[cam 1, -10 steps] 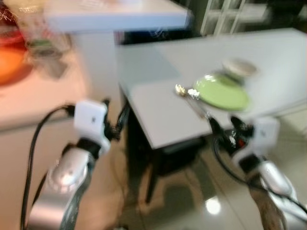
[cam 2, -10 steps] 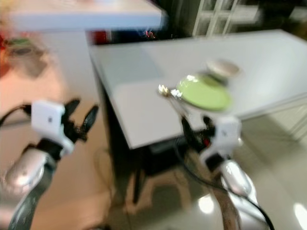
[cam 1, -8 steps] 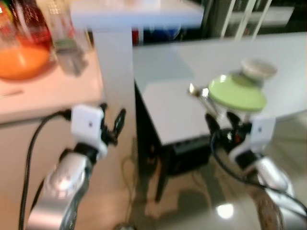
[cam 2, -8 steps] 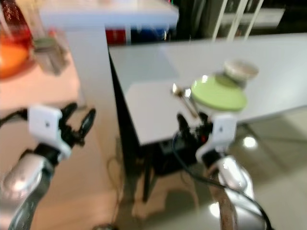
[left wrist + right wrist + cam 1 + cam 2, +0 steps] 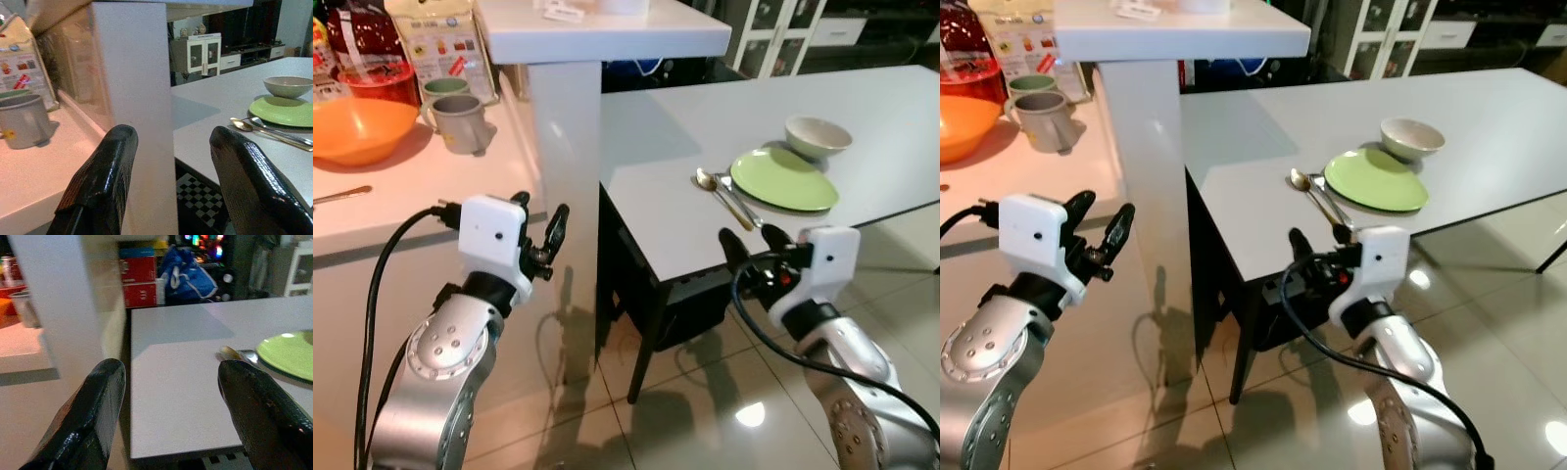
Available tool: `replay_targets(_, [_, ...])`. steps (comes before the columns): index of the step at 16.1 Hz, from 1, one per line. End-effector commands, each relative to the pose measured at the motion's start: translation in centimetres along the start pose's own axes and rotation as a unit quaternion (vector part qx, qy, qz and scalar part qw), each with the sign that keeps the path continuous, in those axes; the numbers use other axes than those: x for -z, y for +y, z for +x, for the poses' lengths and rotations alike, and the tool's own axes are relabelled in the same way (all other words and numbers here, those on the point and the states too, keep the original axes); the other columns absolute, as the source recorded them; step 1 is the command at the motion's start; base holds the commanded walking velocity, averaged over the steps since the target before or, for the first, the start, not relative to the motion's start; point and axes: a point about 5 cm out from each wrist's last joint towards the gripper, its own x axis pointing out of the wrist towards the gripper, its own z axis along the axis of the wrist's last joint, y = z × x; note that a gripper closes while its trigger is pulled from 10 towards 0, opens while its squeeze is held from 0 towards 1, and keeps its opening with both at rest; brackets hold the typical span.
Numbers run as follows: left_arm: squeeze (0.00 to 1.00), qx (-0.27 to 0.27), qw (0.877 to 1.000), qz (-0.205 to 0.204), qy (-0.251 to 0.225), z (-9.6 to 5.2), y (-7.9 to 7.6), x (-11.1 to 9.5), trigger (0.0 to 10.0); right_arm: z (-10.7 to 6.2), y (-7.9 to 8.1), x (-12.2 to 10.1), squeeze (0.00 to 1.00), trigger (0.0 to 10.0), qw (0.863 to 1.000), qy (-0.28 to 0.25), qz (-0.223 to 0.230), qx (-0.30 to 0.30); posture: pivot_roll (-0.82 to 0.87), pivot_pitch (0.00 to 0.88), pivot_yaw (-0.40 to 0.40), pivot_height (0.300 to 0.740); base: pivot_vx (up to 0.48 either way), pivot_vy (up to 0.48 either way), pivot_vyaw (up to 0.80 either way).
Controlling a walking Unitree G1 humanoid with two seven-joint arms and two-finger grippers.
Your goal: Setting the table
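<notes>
Two utensils (image 5: 726,194) just beside green plate (image 5: 783,179).

Pale grey rectangular tabletop (image 5: 666,211): carries a round light-green plate (image 5: 783,179); a small cream bowl (image 5: 818,136) just beyond the plate, near it; a metal spoon (image 5: 717,191) and a second metal utensil (image 5: 736,199) lying side by side just beside the plate's left edge, the second one's kind not discernible.

Light pinkish-white counter tabletop (image 5: 401,196), left of a white square pillar (image 5: 565,147): carries a large orange bowl (image 5: 357,129), a grey mug (image 5: 460,122), a pale green cup (image 5: 443,87) behind it, a red container (image 5: 380,78), printed food packets (image 5: 438,41) at the back, and a slim wooden-toned utensil (image 5: 337,196) near the front edge.

Glossy beige tiled floor (image 5: 705,411).
</notes>
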Motion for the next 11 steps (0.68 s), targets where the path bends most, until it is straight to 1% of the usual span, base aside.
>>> replay_targets(1, [0.00, -0.001, 1.000, 0.002, 0.000, 0.1, -0.2, 0.1, 10.0, 0.3, -0.2, 0.0, 0.00, 10.0, 1.000, 0.006, -0.005, 0.000, 0.08, 0.000, -0.031, 0.740, 0.000, 0.281, 0.00])
replay_targets(4, [0.00, -0.002, 1.000, 0.005, 0.001, 0.6, -0.3, 0.3, 10.0, 1.0, 0.0, -0.1, 0.00, 10.0, 1.000, 0.008, -0.016, -0.004, 0.09, 0.000, -0.030, 0.740, 0.000, 0.280, 0.00])
replay_targets(9, [0.00, -0.003, 1.000, 0.010, 0.000, 0.7, -0.2, 0.3, 10.0, 1.6, -0.1, -0.3, 0.00, 10.0, 1.000, 0.002, -0.019, -0.002, 0.09, 0.000, -0.029, 0.740, 0.000, 0.285, 0.00])
replay_targets(10, [0.00, -0.003, 1.000, 0.011, 0.000, 0.8, -0.2, 0.3, 10.0, 1.6, -0.1, -0.2, 0.00, 10.0, 1.000, 0.004, -0.020, 0.000, 0.09, 0.000, -0.029, 0.740, 0.000, 0.285, 0.41])
replay_targets(11, [0.00, -0.003, 1.000, 0.012, 0.000, 0.8, -0.2, 0.3, 10.0, 1.7, -0.2, -0.1, 0.00, 10.0, 1.000, 0.005, -0.022, 0.004, 0.09, 0.000, -0.029, 0.740, 0.000, 0.285, 0.80])
